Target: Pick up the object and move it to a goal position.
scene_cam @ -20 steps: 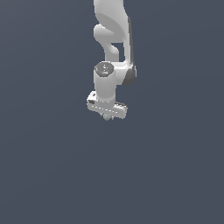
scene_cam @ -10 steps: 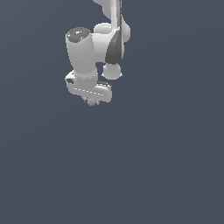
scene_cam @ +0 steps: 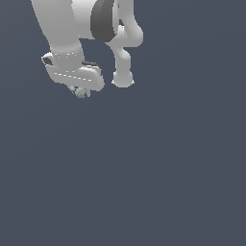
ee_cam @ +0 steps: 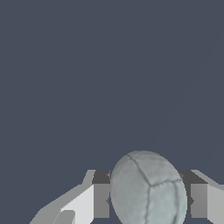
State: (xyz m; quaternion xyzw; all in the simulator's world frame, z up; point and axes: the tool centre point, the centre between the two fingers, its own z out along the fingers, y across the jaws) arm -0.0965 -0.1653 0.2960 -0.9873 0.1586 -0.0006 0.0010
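Note:
The object is a tiny pale grey-green ball (scene_cam: pixel 81 92) with dark seam lines. It sits between the fingers of my white gripper (scene_cam: pixel 79 92) at the upper left of the exterior view. In the wrist view the ball (ee_cam: pixel 148 188) fills the space between the two fingers (ee_cam: pixel 100 199), which press on its sides. The gripper is shut on the ball and holds it in the air. The arm's white links reach up out of the frame above it.
A plain dark blue-grey background fills both views. A white rounded arm joint (scene_cam: pixel 123 77) hangs just to the exterior view's right of the gripper.
The arm has moved toward the exterior view's left and upward, and looms larger in the frame. The ball stays gripped between the fingers.

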